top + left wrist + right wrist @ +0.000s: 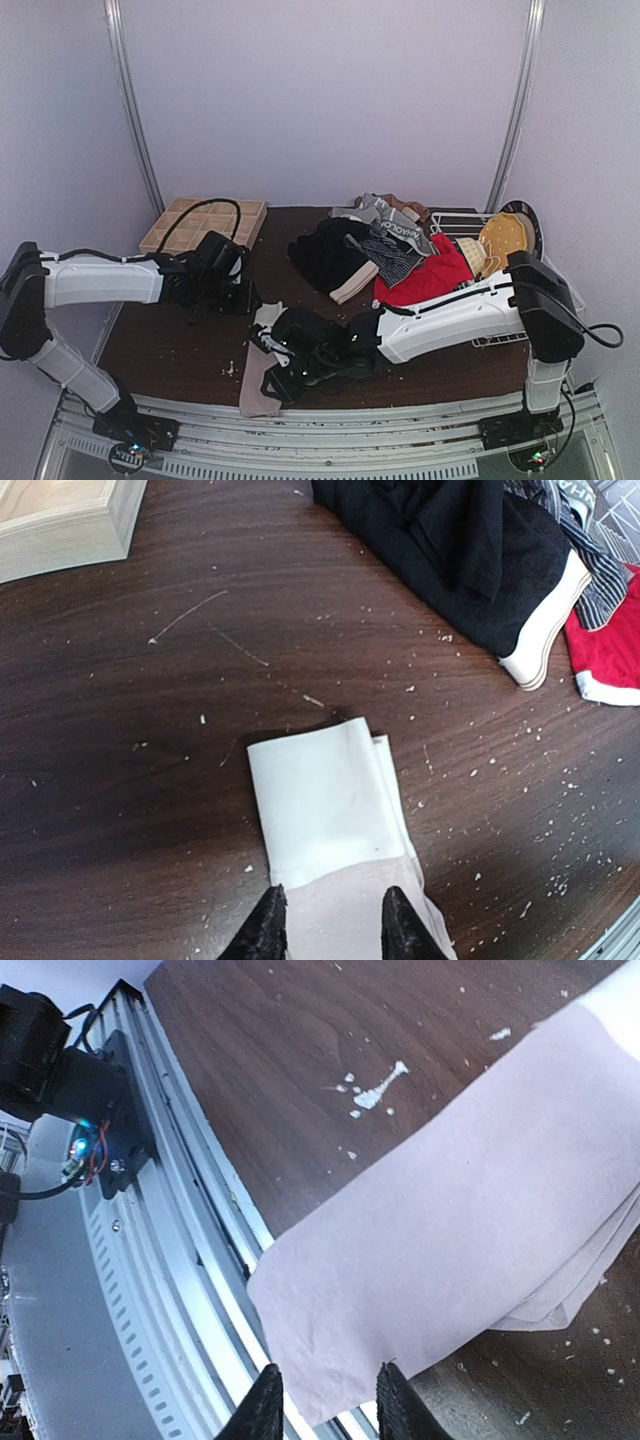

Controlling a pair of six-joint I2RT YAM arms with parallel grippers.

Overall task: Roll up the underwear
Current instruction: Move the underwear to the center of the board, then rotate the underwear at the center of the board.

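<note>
A pale pink-beige underwear lies folded into a long narrow strip near the table's front edge, its white waistband end pointing to the back. My left gripper hovers open over the strip just in front of the waistband, one finger at each side. My right gripper stands open over the strip's near end, which overhangs the table edge onto the metal rail. More underwear is heaped at the back right: a black one, a grey-striped one and a red one.
A wooden grid tray stands at the back left, with a cable over it. A white wire rack holding a yellow plate sits at the far right. White specks dot the dark table. The slotted metal rail runs along the front.
</note>
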